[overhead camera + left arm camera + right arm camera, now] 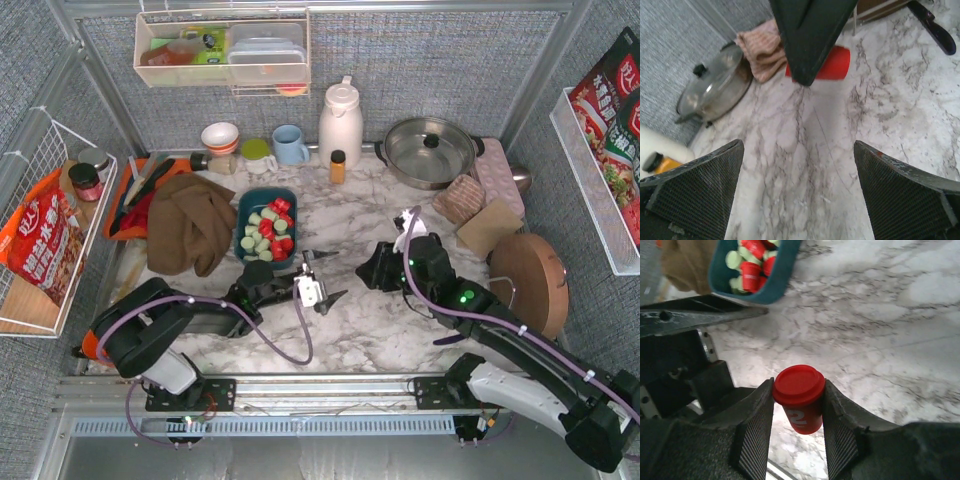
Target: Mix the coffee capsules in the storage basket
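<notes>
The dark teal storage basket point(244, 214) stands left of centre on the marble table, holding several red and mint green coffee capsules point(268, 230). It also shows at the top left of the right wrist view point(771, 289), with capsules point(747, 265) inside. My right gripper point(799, 392) is shut on one red capsule point(800, 385), held lid up above the marble, to the right of the basket. In the top view the right gripper point(370, 272) hides that capsule. My left gripper point(797, 147) is open and empty over bare marble, facing the held red capsule point(835, 62); it sits just below-right of the basket point(328, 280).
A brown cloth point(190, 225) lies against the basket's left side. Behind are a lidded pot point(430, 150), white thermos point(340, 120), amber bottle point(338, 165), blue mug point(290, 145) and orange tray point(128, 195). A round wooden board point(528, 280) lies at right.
</notes>
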